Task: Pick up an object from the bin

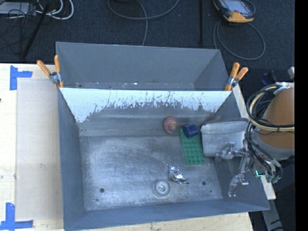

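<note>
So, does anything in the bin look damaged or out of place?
Only small things: a scrap of foil near the front of the bin is crumpled, and the green studded plate lies askew to the walls. Nothing looks spilled or broken.

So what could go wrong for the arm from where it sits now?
The open gripper hangs by the bin's right wall, next to a grey rectangular box; it might bump either. The flat green studded plate lies flush on the floor, so a grip may slip off it. The round reddish ball could roll away if nudged.
</note>
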Available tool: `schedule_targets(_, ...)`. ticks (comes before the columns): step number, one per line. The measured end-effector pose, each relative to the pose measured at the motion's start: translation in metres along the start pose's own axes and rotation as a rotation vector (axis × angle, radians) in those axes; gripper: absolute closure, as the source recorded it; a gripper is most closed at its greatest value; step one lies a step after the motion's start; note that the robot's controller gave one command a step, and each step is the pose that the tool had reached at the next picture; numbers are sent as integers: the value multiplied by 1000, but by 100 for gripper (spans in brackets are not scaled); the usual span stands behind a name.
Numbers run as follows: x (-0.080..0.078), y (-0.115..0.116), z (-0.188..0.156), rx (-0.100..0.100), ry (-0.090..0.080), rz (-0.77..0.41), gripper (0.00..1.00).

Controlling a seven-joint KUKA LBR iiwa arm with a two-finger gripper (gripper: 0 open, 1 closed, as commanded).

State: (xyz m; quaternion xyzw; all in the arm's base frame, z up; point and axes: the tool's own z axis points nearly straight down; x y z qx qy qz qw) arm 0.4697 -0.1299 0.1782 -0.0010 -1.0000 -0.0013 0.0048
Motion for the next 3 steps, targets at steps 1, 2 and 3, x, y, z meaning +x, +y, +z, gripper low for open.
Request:
schedule_targets(1,-72,16,104,1,-16,273,0)
schedule_targets(2,-75,16,101,4,-29,269,100)
schedule_targets(3,-72,17,-60,4,-16,-14,100)
